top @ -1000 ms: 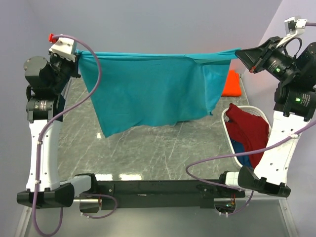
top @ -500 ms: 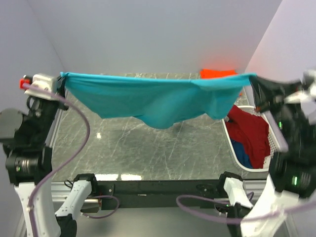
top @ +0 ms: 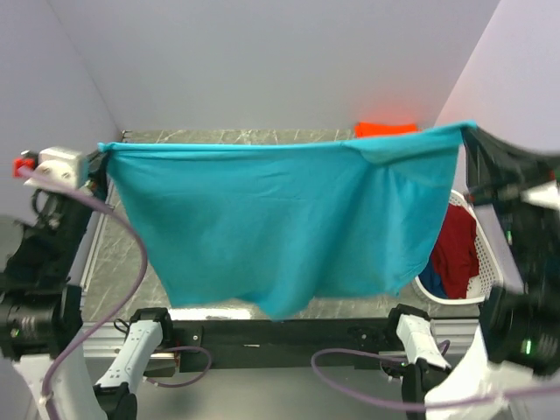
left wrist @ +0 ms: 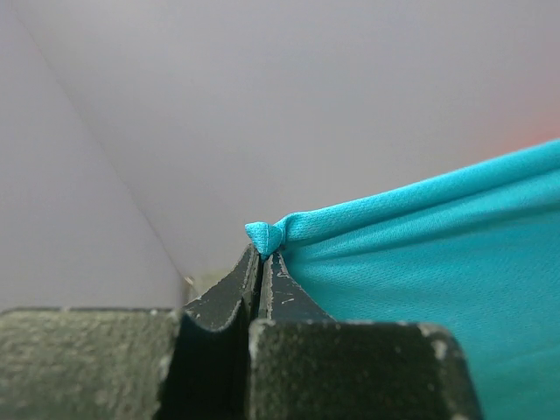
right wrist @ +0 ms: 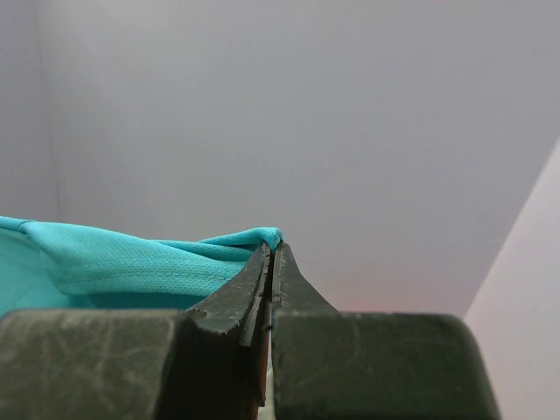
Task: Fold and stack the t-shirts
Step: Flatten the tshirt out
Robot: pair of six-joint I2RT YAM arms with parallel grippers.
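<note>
A soft, light teal cloth t-shirt (top: 280,219) hangs spread in mid-air above the grey marbled table (top: 118,262), its limp top corners, likely the best holds, clamped between the closed fingers of the left gripper (left wrist: 262,258) and right gripper (right wrist: 273,254).

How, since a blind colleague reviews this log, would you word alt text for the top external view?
A teal t-shirt hangs spread wide above the marble table, its upper corners pinched by the left fingers and right fingers. At right, a white basket holds red and blue shirts; an orange shirt lies at the far edge.
</note>
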